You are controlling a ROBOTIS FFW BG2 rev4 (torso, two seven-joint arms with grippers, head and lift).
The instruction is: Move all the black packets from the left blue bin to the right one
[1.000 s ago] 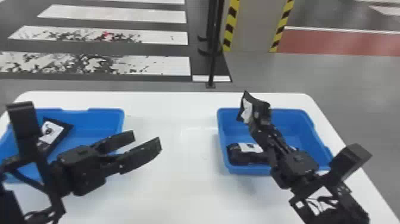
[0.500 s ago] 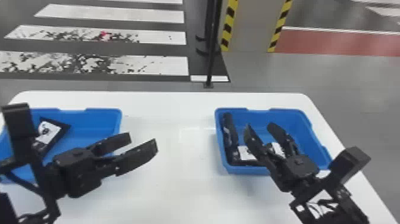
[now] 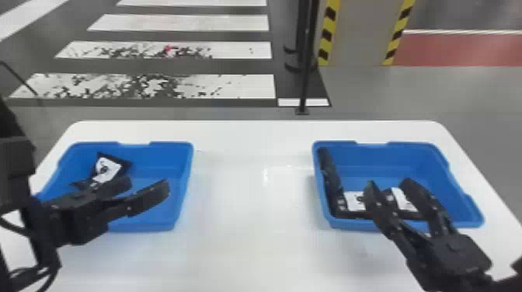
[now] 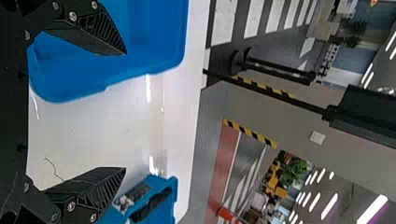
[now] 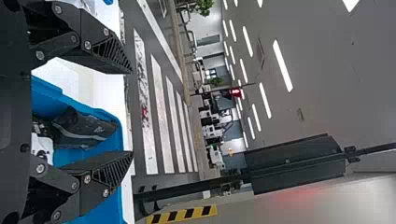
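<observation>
Over left bin (image 3: 171, 144), left end effector (image 3: 144, 188) wide, empty; one packet (image 3: 108, 169) inside. Over right bin (image 3: 411, 145), right end effector (image 3: 389, 186) part open, empty; packets (image 3: 329, 174) along its left and near walls.

Left blue bin (image 3: 169, 161): near-left corner behind the left arm (image 3: 15, 174), head view
Black packet (image 3: 121, 161) there: partly behind the left gripper (image 3: 149, 183)
Packets (image 3: 329, 174) in right blue bin (image 3: 411, 157): partly behind the right gripper (image 3: 389, 181); number unclear
White label (image 3: 108, 169): print too small
Bench (image 3: 240, 248): near edge cut off
</observation>
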